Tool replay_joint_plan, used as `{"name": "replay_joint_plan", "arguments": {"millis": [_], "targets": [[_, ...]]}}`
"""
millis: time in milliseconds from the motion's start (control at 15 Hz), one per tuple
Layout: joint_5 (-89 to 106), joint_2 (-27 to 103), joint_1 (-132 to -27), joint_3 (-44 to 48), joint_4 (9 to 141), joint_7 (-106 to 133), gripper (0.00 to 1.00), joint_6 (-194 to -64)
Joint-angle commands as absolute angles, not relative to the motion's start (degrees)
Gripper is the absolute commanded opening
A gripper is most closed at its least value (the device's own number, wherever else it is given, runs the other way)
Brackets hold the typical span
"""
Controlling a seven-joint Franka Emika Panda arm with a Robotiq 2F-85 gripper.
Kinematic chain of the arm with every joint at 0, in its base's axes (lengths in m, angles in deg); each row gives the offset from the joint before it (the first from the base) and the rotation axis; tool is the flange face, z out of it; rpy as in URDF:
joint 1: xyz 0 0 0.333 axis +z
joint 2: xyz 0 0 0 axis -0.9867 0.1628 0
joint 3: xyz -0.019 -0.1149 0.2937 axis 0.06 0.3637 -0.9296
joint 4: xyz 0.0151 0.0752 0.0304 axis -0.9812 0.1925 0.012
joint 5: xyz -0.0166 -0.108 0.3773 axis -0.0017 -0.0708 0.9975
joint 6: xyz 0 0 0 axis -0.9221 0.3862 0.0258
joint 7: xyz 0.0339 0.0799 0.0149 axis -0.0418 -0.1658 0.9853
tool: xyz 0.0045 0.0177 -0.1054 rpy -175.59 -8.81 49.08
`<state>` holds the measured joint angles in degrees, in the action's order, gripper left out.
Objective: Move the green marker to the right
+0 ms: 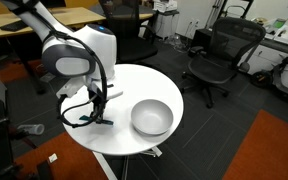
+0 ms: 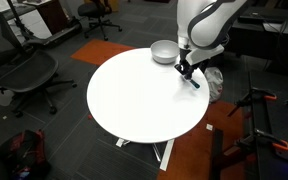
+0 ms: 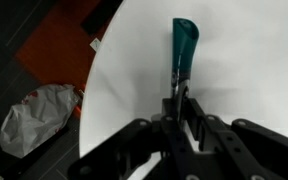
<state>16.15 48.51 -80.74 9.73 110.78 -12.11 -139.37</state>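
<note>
Judging by the grip, mid-carry: over the round white table [image 2: 134,105], close to its edge, white jointed robot arm [image 1: 79,55] reaching down beside the shallow grey bowl [image 1: 151,117]. Black two-finger gripper [image 3: 180,100] pinching the middle of the thin teal-green marker [image 3: 183,45] — lifted or grazing the top, cannot tell. Next: steady sweep rightward, firm grip, release inside the table's rim.

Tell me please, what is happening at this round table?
The robot arm's black claw is shut on the middle of the thin teal-green marker, near the edge of the round white table. A round grey bowl stands close by on the table, apart from the claw. Whether the marker touches the table cannot be told.
</note>
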Motion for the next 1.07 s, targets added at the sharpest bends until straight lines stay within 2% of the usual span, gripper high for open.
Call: {"name": "replay_joint_plan", "arguments": {"millis": [0, 1000], "targets": [[16.11, 46.88, -79.97, 12.03, 113.14, -15.81, 0.05, -141.99], [16.03, 49.95, -82.22, 13.23, 110.04, -15.21, 0.05, -144.89]]}}
